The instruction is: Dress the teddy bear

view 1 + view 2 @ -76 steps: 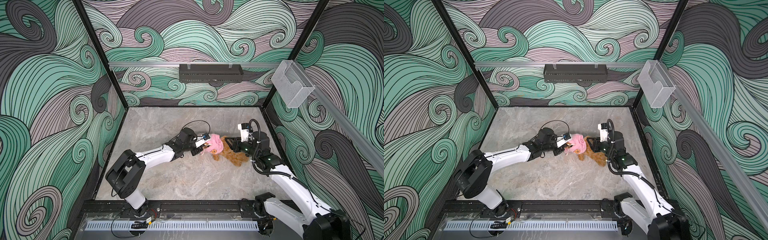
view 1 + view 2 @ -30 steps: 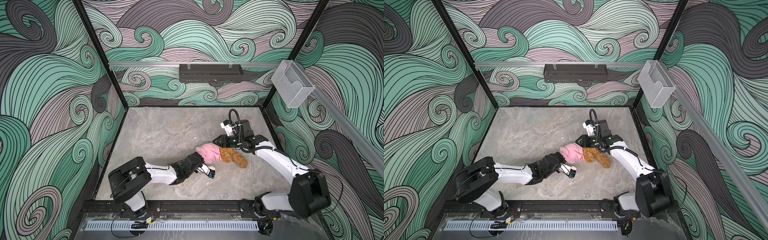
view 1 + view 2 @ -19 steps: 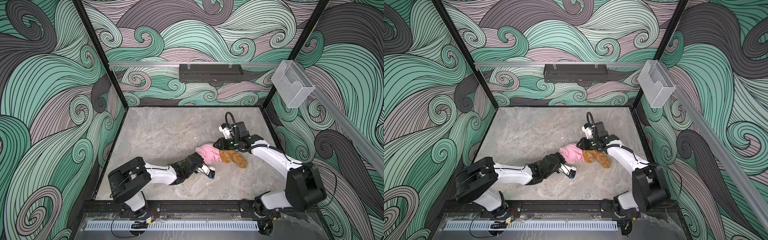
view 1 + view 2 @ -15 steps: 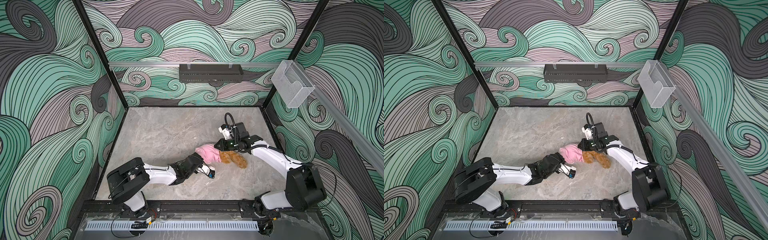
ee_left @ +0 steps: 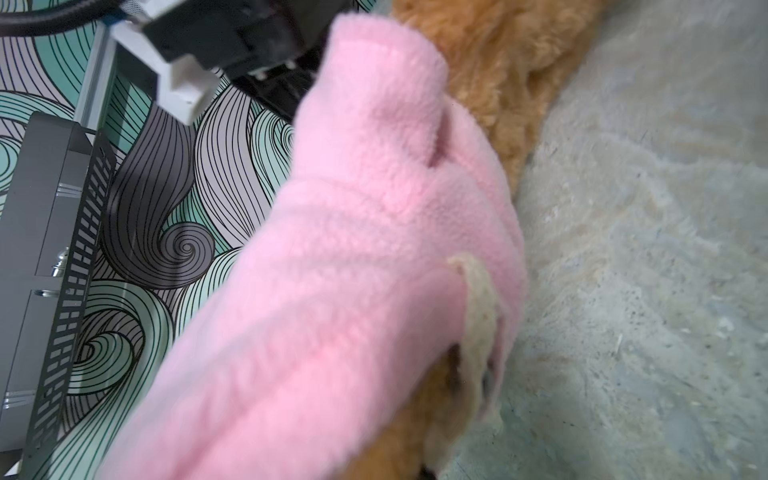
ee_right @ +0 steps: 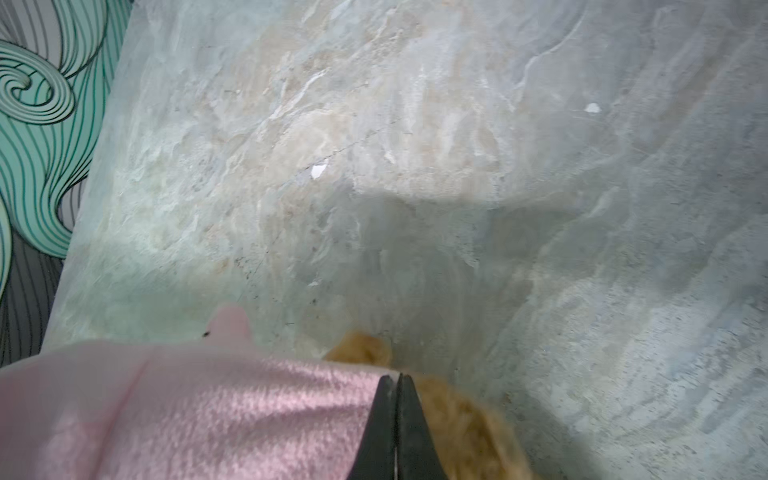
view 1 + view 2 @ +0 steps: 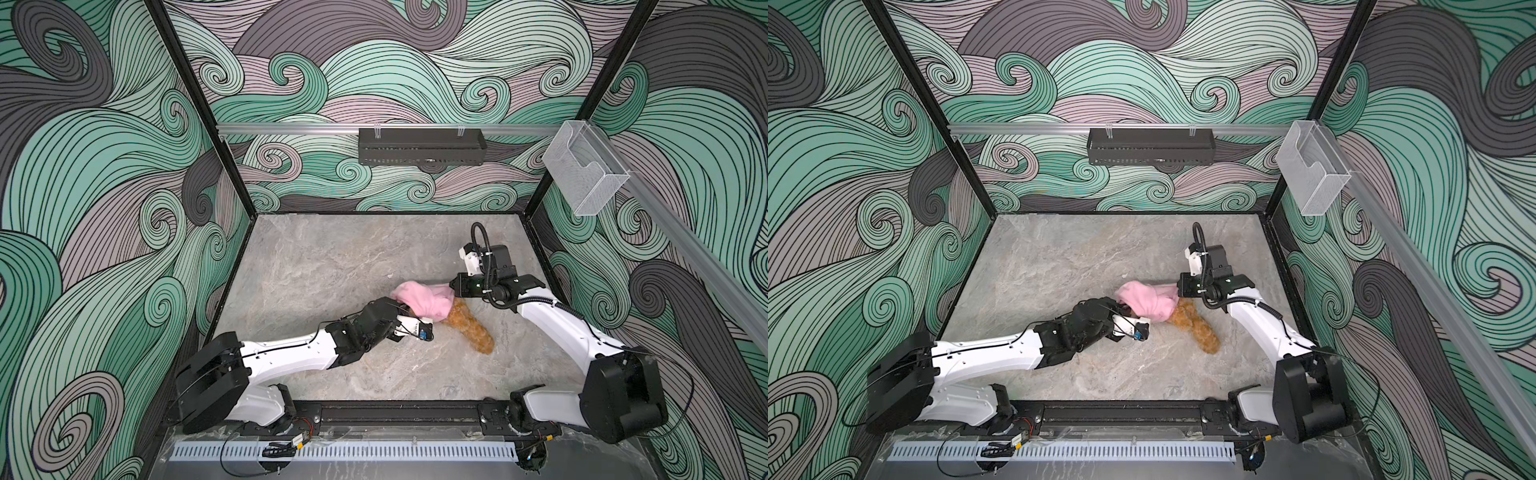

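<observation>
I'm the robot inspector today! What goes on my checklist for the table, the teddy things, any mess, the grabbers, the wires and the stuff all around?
Surface: grey marbled tabletop.
Job's things: teddy bear held up over the tabletop, one end inside the pink garment, the other end bare.
Clutter: a few tiny white specks.
Grippers: left gripper shut, tips hidden under the pink garment; right gripper shut, appears to pinch the garment's edge.
Cables: black hose looped over the right wrist; thin wires by the front rail.
Surroundings: swirl-patterned walls, black shelf on the back rail, silvery-white mesh holder.
</observation>
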Controlling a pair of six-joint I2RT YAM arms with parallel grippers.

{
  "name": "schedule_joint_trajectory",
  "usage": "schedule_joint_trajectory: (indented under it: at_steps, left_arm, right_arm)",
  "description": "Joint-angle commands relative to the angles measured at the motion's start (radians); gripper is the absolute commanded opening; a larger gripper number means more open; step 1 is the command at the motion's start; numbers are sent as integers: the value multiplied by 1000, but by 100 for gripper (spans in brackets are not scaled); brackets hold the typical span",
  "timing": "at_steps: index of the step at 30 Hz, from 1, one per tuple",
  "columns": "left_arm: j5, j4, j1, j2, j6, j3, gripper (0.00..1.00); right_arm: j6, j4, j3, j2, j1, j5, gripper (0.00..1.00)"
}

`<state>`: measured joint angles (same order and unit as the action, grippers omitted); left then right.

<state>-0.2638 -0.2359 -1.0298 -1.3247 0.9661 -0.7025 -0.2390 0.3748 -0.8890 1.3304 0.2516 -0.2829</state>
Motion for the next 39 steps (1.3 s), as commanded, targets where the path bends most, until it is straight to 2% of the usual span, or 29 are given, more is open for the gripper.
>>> schedule_joint_trajectory:
  at_steps: [1, 8, 11, 14, 17, 20, 23, 25, 27, 30, 36, 39]
  left_arm:
    - [77, 184, 11, 44, -197, -16, 0]
    - [208, 271, 92, 59, -413, -65, 0]
    - [284, 326, 150, 37, -532, -112, 0]
    - [399, 368, 215, 12, -655, -157, 0]
    - [496, 396, 262, -14, -762, -196, 0]
    - [564, 414, 304, -40, -885, -229, 0]
    - [604, 434, 347, -62, -1026, -259, 0]
    - [593, 458, 372, -80, -1138, -281, 0]
    - [589, 514, 403, -124, -1268, -326, 0]
    - [663, 595, 449, -180, -1419, -404, 0]
    - [782, 496, 472, -202, -1622, -409, 0]
    - [859, 472, 488, -216, -1687, -423, 0]
  right_arm:
    - [26, -10, 21, 19, -72, 170, 0]
    - [14, -62, 25, 30, -111, 148, 0]
    - [16, -96, 28, 19, -107, 34, 0]
    - [21, -148, 21, 6, -93, -143, 0]
    - [12, -145, -8, -14, -77, -214, 15]
    - [20, -150, -16, -89, -48, -167, 27]
    - [67, -164, -2, -193, 8, -37, 40]
    - [108, -184, 15, -255, 53, 38, 44]
    - [145, -213, 40, -305, 106, 72, 45]
    - [112, -269, 94, -321, 163, 18, 46]
    - [13, -481, 278, -284, 307, -45, 47]
    - [-32, -540, 355, -261, 315, 23, 46]
